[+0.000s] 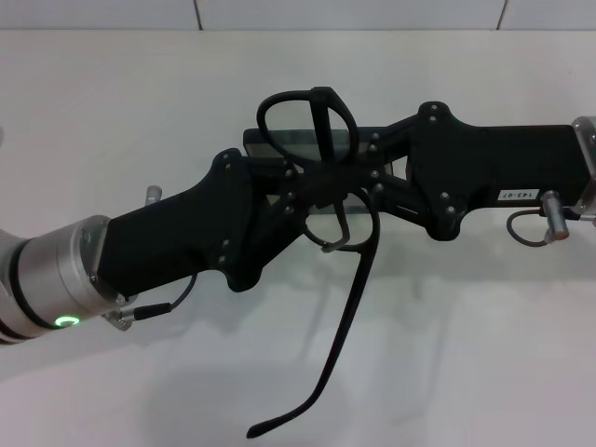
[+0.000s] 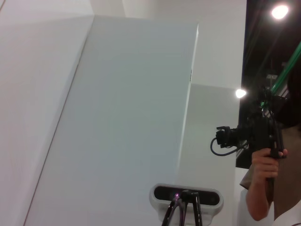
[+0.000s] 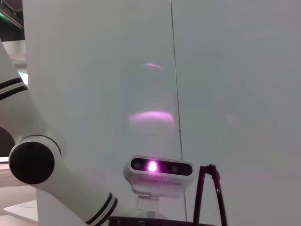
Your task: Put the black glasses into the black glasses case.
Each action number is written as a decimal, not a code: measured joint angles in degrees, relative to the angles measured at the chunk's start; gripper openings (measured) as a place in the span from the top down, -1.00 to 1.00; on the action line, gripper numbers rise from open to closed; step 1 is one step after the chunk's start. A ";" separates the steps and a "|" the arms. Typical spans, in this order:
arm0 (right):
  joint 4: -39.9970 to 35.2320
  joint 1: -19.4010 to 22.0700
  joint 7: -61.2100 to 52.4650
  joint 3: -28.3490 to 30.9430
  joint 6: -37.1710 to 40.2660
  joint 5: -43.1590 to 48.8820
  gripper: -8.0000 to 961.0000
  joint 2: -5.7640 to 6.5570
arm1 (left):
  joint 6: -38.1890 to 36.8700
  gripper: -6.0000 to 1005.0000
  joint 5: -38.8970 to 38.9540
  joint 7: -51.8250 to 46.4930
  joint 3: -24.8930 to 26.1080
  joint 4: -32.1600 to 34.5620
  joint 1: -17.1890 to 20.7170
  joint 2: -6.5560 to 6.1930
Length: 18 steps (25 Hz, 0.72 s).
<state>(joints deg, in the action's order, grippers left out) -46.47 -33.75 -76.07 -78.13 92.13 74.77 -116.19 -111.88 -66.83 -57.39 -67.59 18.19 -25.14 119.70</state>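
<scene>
The black glasses are held up in the air at the middle of the head view. One lens ring stands up, and one long temple arm hangs down toward me. My left gripper reaches in from the left and is shut on the frame near the bridge. My right gripper reaches in from the right and is shut on the frame's other side. The black glasses case lies on the table behind the grippers and is mostly hidden by them. Frame parts show in the left wrist view and the right wrist view.
The white table spreads around both arms. Both wrist views point across at the white wall and the other arm's wrist camera. A person holding a camera rig stands at the side.
</scene>
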 joint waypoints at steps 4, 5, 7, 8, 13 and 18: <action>1.75 0.05 1.06 0.59 -0.61 -0.05 0.86 0.00 | -1.16 0.91 -0.24 0.00 -0.24 0.33 0.00 -0.07; 2.30 0.05 1.36 0.77 -0.69 -0.18 0.85 0.04 | -2.33 0.91 -0.29 0.02 -0.27 0.54 0.09 -0.16; 3.21 0.20 2.02 1.09 -0.45 -0.63 0.85 0.17 | -3.48 0.91 -0.23 0.13 -0.19 0.68 0.25 -0.26; 3.35 0.44 2.18 1.29 -0.21 -0.80 0.85 0.22 | -4.00 0.91 -0.16 0.28 -0.11 0.72 0.43 -0.33; 2.86 2.33 2.34 5.32 5.55 -3.14 0.85 0.36 | -4.35 0.91 0.77 1.01 0.13 0.80 2.03 -0.87; 2.75 2.95 2.40 9.76 11.14 -5.28 0.85 0.36 | -4.38 0.91 1.40 1.04 0.18 1.05 2.25 -0.98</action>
<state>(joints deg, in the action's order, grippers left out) -43.72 -30.80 -73.67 -68.37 103.27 69.50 -115.83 -116.26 -65.44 -56.35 -67.41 19.23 -22.89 118.73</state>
